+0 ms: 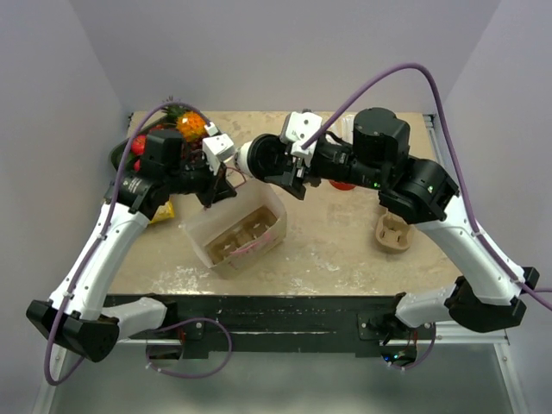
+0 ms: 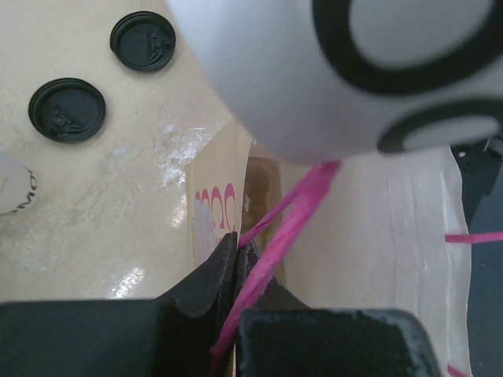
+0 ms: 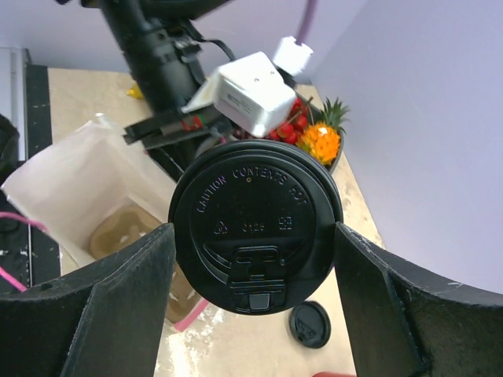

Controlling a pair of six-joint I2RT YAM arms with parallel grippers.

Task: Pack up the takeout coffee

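Top view: right gripper (image 1: 274, 164) clamping cup (image 1: 248, 157) sideways above open bag (image 1: 269, 205), only right wrist view shows its black lid (image 3: 255, 224) face-on between fingers, only left wrist view shows left gripper (image 2: 240, 251) pinching pink handle (image 2: 292, 220), two spare lids (image 2: 67, 110) beyond.

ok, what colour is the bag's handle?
Pink. The handle shows best in the left wrist view.

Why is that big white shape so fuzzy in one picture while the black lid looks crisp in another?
Left wrist view: the white cup is very near the lens, so it blurs; the spare lids beyond it look sharper. Right wrist view: the black lid is in focus, its raised lettering readable.
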